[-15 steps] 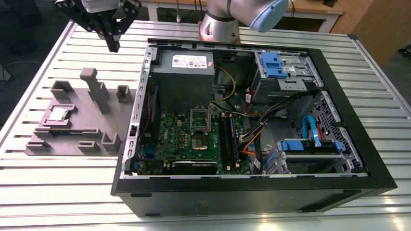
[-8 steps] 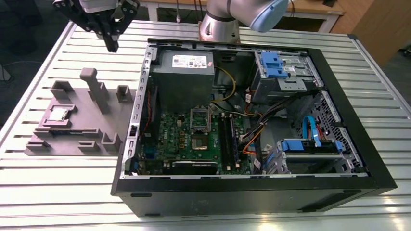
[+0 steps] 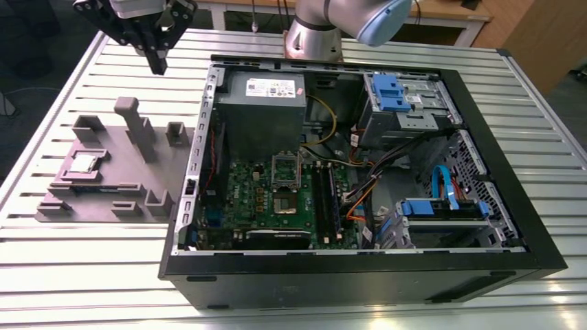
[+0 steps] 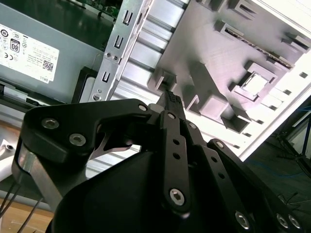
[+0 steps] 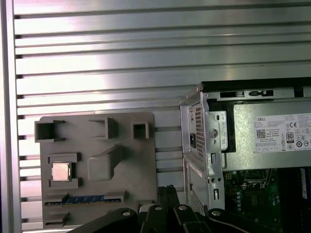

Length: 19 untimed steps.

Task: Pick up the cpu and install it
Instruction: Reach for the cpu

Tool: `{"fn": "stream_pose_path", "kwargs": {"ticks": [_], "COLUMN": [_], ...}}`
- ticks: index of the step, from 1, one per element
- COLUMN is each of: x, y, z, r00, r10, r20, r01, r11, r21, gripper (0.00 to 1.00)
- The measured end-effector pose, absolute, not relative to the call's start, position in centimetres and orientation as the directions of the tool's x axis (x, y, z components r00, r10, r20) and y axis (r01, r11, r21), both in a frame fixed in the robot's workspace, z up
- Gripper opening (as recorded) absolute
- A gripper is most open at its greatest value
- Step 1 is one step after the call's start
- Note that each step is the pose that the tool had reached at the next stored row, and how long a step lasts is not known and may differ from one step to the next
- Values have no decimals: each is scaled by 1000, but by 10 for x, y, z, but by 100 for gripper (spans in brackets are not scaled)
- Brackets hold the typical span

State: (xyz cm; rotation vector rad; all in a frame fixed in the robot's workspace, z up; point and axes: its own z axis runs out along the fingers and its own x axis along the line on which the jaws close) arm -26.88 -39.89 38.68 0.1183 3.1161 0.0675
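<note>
In the exterior view, the cpu (image 3: 84,163) sat on a fixture plate (image 3: 128,175) at the frame's left, on the table (image 3: 82,268). The computer case (image 3: 367,271) lay right of it, with the motherboard (image 3: 247,189) inside. The gripper (image 3: 159,67) hung at upper left.

A slatted aluminium counter (image 3: 82,275) carries two items: a grey moulded fixture plate (image 3: 124,172) lying flat towards the exterior view's left, and just beside it an open black computer case (image 3: 348,278) resting on its side, interior facing up, towards the exterior view's right.
</note>
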Motion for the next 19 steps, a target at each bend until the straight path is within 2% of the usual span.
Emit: {"fn": "stream_pose_path", "kwargs": {"ticks": [19], "x": [-274], "y": [-399], "z": [386], "r00": [-997], "r10": [76], "r20": [-20], "r01": [75], "r11": [996], "r21": [44], "gripper": [11]}}
